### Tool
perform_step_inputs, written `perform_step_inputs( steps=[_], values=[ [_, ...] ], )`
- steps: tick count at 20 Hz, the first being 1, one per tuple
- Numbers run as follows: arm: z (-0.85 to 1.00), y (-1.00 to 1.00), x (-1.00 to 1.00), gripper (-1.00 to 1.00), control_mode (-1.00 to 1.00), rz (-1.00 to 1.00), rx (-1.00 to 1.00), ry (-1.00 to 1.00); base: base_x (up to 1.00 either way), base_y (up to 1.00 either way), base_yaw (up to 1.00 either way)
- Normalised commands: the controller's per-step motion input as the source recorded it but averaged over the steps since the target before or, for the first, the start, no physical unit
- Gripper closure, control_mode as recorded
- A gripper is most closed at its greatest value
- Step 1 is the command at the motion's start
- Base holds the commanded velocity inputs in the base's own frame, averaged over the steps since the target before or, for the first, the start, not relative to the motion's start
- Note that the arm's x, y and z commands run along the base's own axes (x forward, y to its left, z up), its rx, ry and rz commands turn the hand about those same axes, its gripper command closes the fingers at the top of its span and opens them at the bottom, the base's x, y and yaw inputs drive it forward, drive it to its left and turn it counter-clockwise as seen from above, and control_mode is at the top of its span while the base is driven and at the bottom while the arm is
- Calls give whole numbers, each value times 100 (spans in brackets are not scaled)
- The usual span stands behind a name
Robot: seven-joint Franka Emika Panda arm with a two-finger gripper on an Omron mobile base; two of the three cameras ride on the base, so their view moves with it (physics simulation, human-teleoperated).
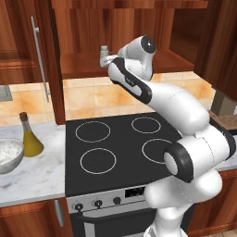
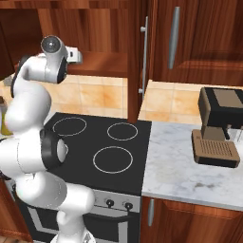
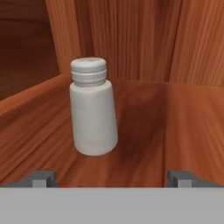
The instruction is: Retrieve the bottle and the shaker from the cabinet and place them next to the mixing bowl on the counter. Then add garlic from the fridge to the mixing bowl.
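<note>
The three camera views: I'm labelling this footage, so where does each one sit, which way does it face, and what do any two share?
Left base view: behind the arm to its left, facing forward and down over the stovetop, bottle, bowl and open cabinet; the white arm rises at lower right.
Right base view: behind the arm to its right, facing the stovetop and coffee machine; the arm rises at lower left.
Hand view: on the hand, looking into the cabinet at the shaker, above the open fingers.
Both base views share the stovetop and arm.
</note>
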Motion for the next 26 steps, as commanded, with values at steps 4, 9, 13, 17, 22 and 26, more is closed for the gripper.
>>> perform_step_inputs(
  steps=[4,9,13,17,22,26],
  values=[
    [1,24,32,-100,-100,-7,-6,10,0,0,0],
    [0,37,9,-100,-100,-12,0,0,0,0,0],
    [0,22,31,-100,-100,-8,0,-9,0,0,0],
    [7,0,50,-100,-100,0,-1,-1,0,0,0],
    [1,0,12,-100,-100,0,0,0,0,0,0],
    [0,5,0,100,-100,0,0,0,0,0,0]
  ],
)
